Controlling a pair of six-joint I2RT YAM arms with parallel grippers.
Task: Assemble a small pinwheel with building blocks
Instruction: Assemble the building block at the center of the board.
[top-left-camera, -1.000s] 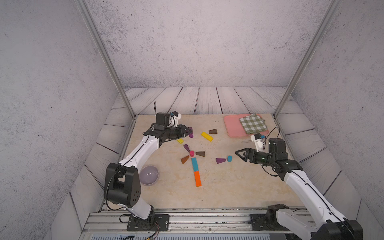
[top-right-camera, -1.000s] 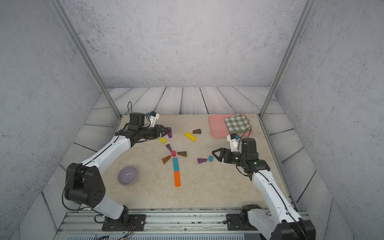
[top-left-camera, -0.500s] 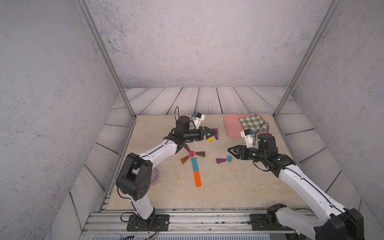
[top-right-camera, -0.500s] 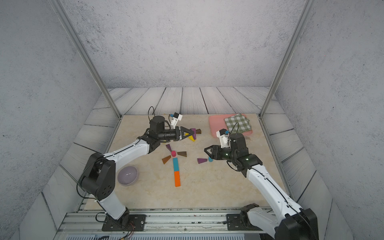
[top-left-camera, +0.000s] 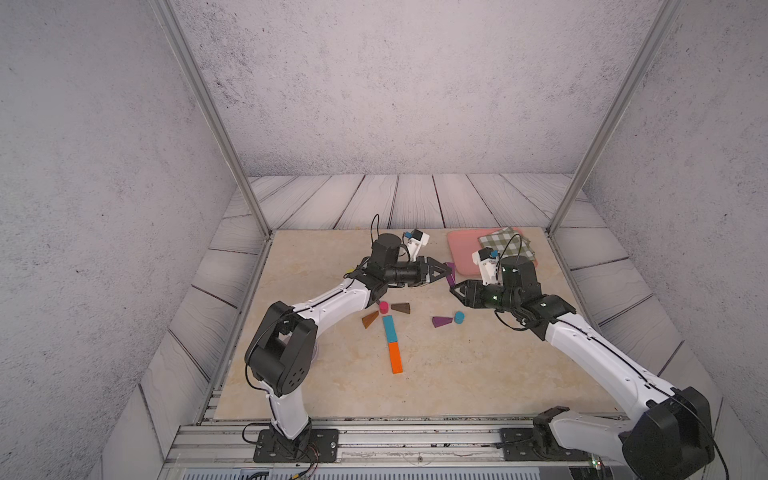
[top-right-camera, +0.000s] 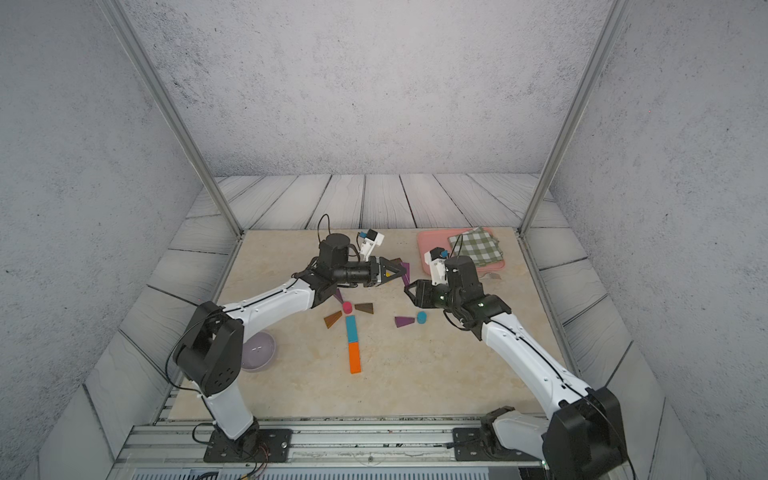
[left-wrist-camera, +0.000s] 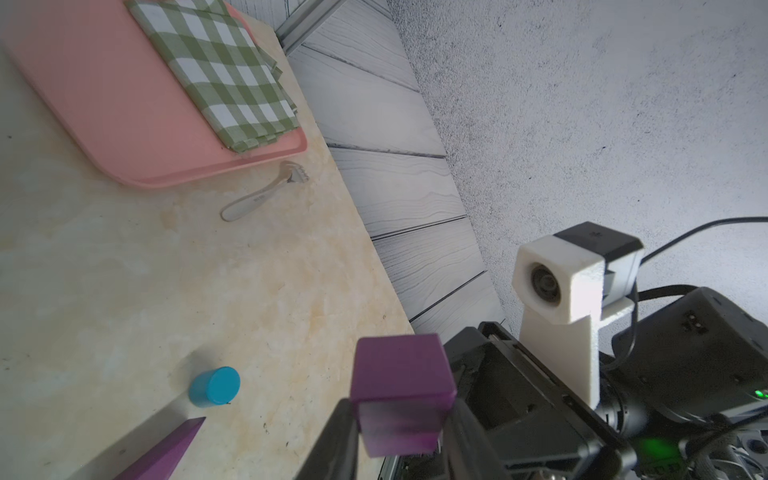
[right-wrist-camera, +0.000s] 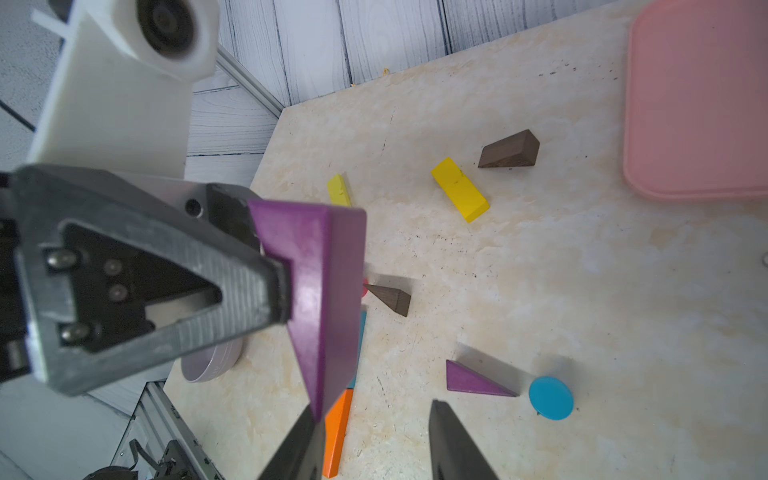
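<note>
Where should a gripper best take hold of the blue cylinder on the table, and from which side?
Probably grip its curved side wall, coming straight down from above. The blue cylinder stands on a flat end, round face up, so the jaws can close across it. The purple wedge lies close beside; keep the jaws off that side.

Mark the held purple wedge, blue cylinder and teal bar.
held purple wedge (right-wrist-camera: 316, 282), right wrist view, broad side face.
blue cylinder (right-wrist-camera: 550, 397), right wrist view, round top face.
teal bar (top-left-camera: 389, 327), a top view, mid top face.
</note>
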